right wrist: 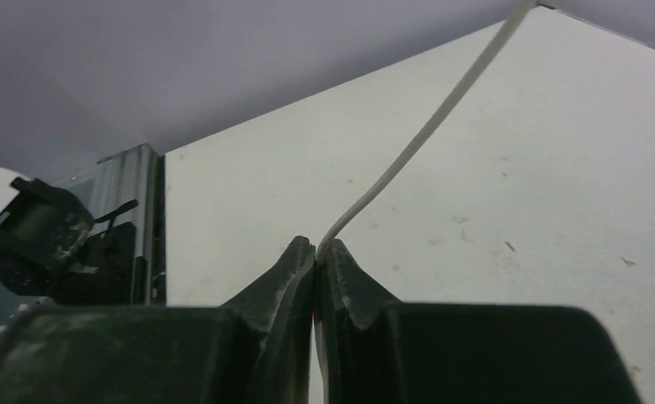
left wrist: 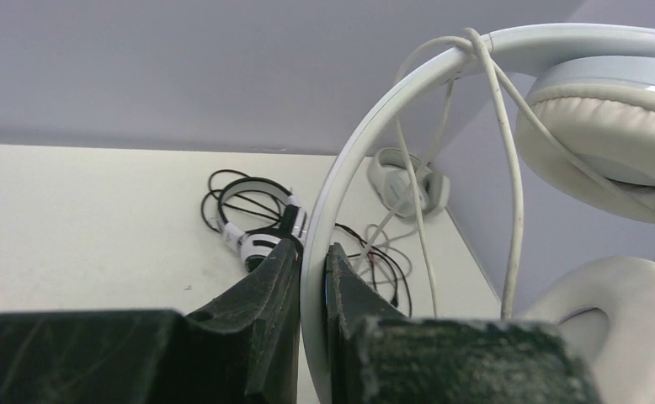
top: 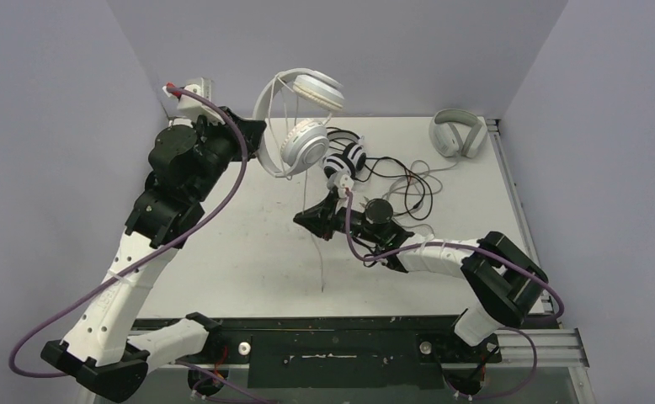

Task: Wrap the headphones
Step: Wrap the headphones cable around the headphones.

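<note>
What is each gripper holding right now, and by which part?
Left gripper clamps the white headphones by the headband; right gripper pinches their thin white cable partway along.

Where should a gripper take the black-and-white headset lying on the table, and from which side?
The black-and-white headset lies on the table; probably grip its thin headband from above, on the side away from the tangled black cable. The band looks narrow enough for the jaws; the ear cups look too broad.

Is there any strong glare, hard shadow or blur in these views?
Top external: soft even light, only faint shadows on the table, no glare. Left wrist: white headband bright, not washed out. Right wrist: fingers dark with little detail, white cable clear.
</note>
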Controlling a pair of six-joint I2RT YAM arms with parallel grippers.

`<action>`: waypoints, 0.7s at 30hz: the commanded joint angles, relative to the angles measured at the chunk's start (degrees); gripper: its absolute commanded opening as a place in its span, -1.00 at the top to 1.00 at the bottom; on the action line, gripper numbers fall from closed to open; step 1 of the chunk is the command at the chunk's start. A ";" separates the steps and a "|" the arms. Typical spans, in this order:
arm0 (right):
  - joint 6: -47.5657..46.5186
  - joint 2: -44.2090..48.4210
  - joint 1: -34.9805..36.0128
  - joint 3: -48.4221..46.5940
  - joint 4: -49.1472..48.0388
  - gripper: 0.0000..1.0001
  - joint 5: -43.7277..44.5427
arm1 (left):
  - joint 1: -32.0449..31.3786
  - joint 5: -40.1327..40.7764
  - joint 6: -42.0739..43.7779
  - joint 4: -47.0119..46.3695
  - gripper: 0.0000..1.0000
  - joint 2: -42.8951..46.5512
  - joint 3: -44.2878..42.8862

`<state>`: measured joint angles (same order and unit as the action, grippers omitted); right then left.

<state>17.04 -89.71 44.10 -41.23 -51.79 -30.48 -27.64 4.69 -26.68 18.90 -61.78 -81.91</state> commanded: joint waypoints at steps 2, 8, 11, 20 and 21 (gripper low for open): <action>2.89 0.27 5.67 0.93 -7.43 1.00 -0.73 | 0.30 11.61 3.57 -6.65 1.00 -1.62 -3.78; 5.19 2.61 11.99 1.51 -4.53 1.00 -0.78 | 0.14 19.33 10.85 -6.63 1.00 -5.20 -5.32; 5.12 5.30 15.76 0.69 -0.05 1.00 -0.11 | -0.49 24.33 15.41 -7.27 1.00 -7.70 -4.76; 0.70 14.02 17.13 -11.71 31.20 1.00 2.46 | -1.79 29.53 33.45 -21.45 1.00 -7.07 9.35; -0.41 13.94 17.02 -14.12 35.63 1.00 2.69 | -1.80 28.74 34.65 -21.93 1.00 -6.98 10.46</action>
<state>20.86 -78.06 60.49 -46.33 -35.16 -27.86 -29.52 30.68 -0.14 11.99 -70.89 -73.87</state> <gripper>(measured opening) 0.050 0.104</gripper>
